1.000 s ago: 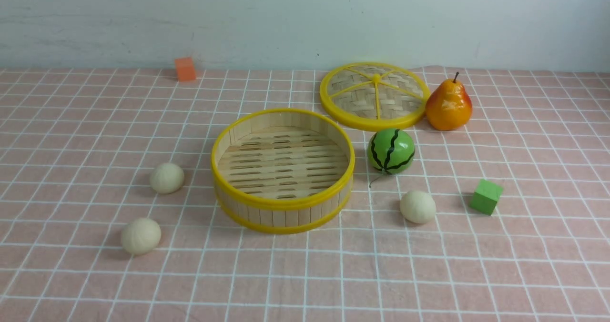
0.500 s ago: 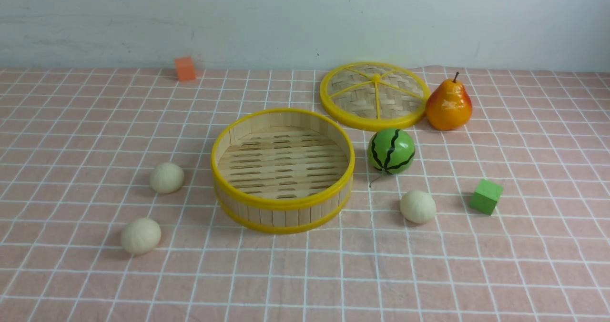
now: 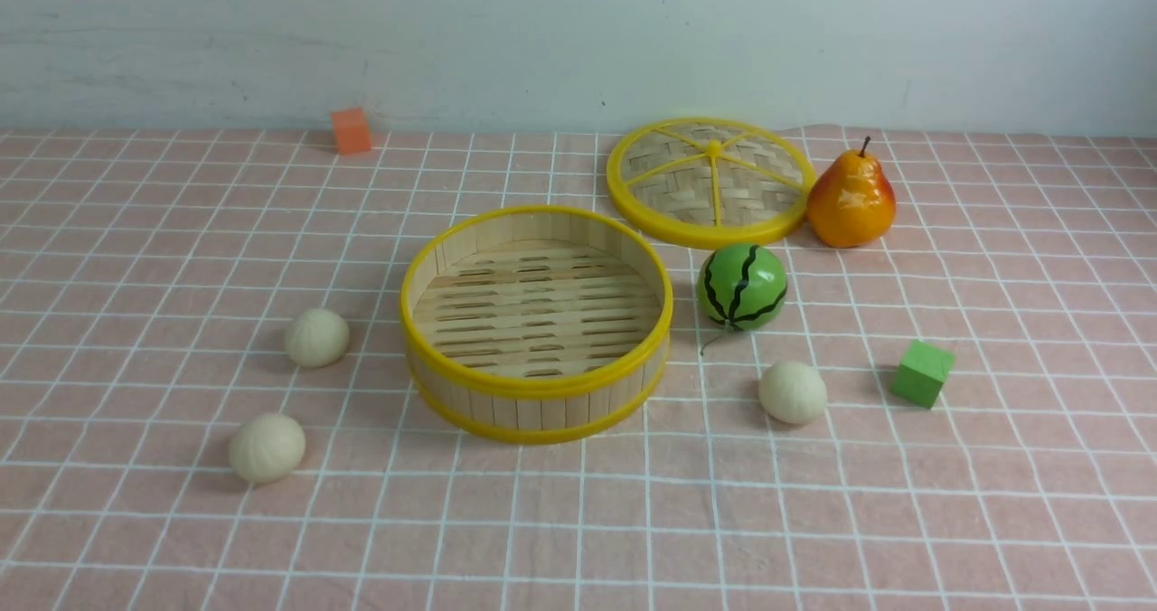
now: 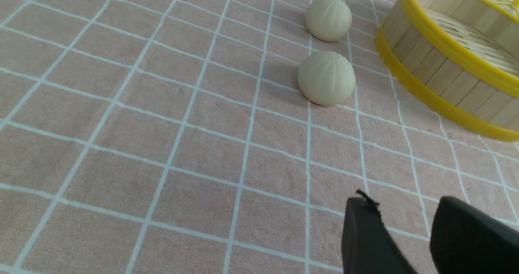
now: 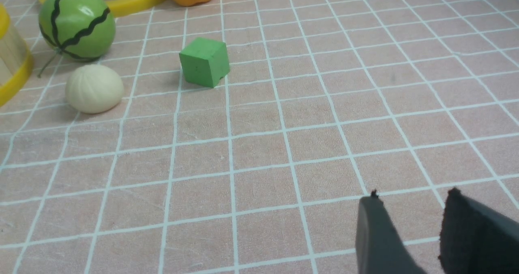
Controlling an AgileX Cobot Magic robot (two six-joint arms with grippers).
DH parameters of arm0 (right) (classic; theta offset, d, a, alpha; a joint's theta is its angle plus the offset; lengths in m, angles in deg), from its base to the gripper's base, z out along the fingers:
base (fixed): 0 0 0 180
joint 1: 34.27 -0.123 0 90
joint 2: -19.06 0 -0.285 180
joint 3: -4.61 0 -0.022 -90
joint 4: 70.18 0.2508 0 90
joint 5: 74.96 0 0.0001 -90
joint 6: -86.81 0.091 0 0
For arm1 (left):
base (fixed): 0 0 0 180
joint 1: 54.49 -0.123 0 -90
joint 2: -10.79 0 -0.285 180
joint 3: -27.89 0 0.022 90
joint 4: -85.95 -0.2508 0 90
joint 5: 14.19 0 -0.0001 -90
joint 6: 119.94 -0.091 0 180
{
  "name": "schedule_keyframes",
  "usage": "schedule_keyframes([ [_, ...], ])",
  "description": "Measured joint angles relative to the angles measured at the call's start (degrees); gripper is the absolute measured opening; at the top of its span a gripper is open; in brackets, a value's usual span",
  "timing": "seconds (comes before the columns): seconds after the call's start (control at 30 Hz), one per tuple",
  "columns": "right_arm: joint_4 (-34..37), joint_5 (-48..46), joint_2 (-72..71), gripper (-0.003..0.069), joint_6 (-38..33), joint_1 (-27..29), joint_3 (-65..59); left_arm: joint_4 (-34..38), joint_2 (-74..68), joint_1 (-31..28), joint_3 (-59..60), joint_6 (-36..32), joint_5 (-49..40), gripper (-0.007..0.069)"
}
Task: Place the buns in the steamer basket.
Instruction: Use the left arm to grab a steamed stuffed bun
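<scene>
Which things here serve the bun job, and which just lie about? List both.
Job: rear-left bun, front-left bun, right bun, steamer basket.
Lying about: lid, pear, watermelon ball, green cube, orange cube.

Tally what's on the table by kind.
Buns: 3
Basket: 1
Lid: 1
Melon: 1
Pear: 1
Blocks: 2
Total: 9

Looks like a lab test setup, not a real kitchen: a bench (image 3: 578,539) under a pink grid cloth against a bare pale wall (image 3: 578,32). Props are laid out on it: glossy fake pear (image 3: 851,197), toy watermelon ball (image 3: 741,286), green cube (image 3: 921,373), orange cube (image 3: 351,130) and plastic-rimmed steamer basket (image 3: 537,390).
</scene>
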Motion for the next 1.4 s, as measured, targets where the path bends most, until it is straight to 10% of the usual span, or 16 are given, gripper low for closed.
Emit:
schedule_keyframes([
  [0.5,0.1,2.7,0.0,0.024,0.0,0.0,-0.3,-0.3,0.0,0.0,0.0,0.0,3.2,0.0238],
  [1.1,0.8,47.8,0.0,0.0237,12.7,0.0,-0.6,-0.1,0.0,0.0,0.0,6.1,55.0,0.0238],
  [1.4,-0.9,40.1,7.2,-0.0008,15.9,0.0,13.3,-5.5,-8.8,0.0,-16.3,11.8,42.7,0.0025],
])
